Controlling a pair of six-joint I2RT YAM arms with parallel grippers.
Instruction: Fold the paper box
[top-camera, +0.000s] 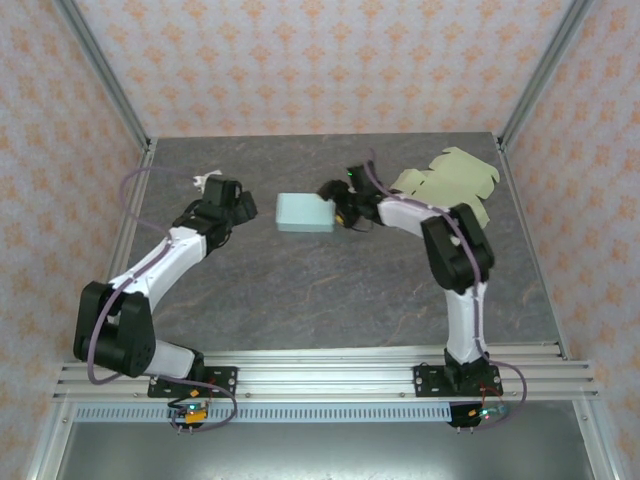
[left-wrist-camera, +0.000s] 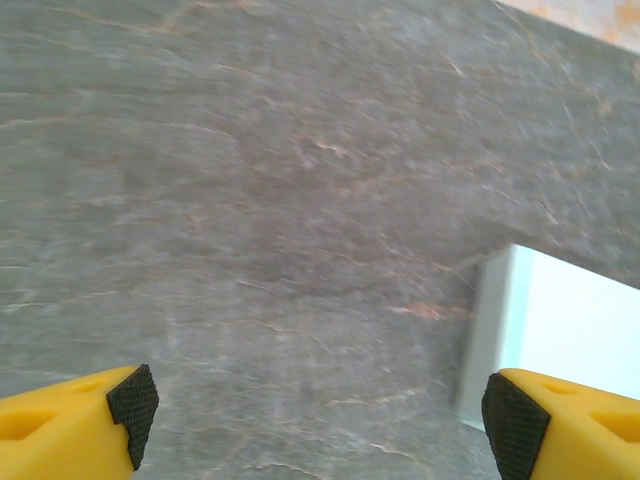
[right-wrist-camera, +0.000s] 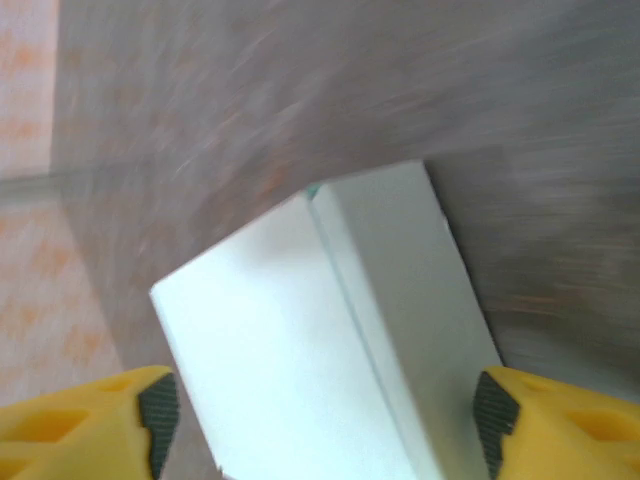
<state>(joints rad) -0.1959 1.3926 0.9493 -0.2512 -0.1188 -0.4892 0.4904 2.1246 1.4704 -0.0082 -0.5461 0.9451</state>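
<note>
While the paper box (top-camera: 305, 212) sat closed and pale blue-green near the middle of the grey desk (top-camera: 330, 290), an arm reached toward it from either side. From overhead, the left claw (top-camera: 240, 206) hung just left of the box with a strip of bare desk between them, and the right claw (top-camera: 336, 213) was up against the box's right end. Toward the back right corner, flat green cutouts (top-camera: 452, 180) lay spread on the desk, apart from the box.

Seen from the left wrist, the left claw (left-wrist-camera: 320, 415) stood released, its yellow fingers wide with nothing but grey desk between the black pads (left-wrist-camera: 130, 400). A corner of the box (left-wrist-camera: 570, 330) showed beside one fingertip. Seen from the right wrist, the right claw (right-wrist-camera: 325, 420) straddled the box (right-wrist-camera: 330, 330), with a pad (right-wrist-camera: 160, 410) at each side. That picture was blurred, and whether the pads pressed the box or merely stood beside it could not be told.
</note>
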